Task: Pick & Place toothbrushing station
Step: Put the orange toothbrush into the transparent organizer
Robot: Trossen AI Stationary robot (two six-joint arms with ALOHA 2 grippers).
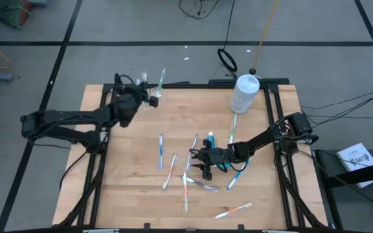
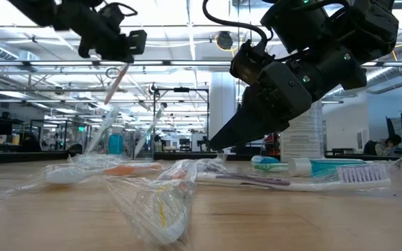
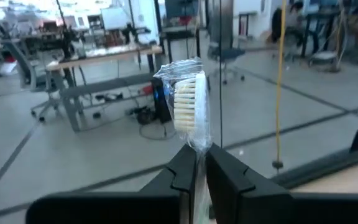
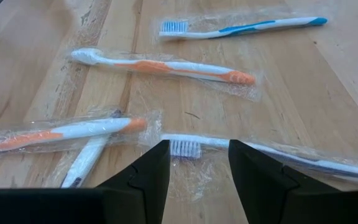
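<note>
The left arm comes in from the left side and reaches to the far left corner of the desk. Its left gripper (image 1: 153, 98) is held up high, above the far edge. Its fingers (image 3: 182, 171) are pressed close together on something thin.

The right arm comes in from the right side and bends low over the middle of the desk. Its right gripper (image 1: 196, 159) points down and hangs just above the desk. Its fingers (image 4: 151, 171) are spread apart with nothing between them.

Wrapped toothbrushes (image 1: 173, 169) scattered flat, one (image 3: 188, 112) raised upright
</note>
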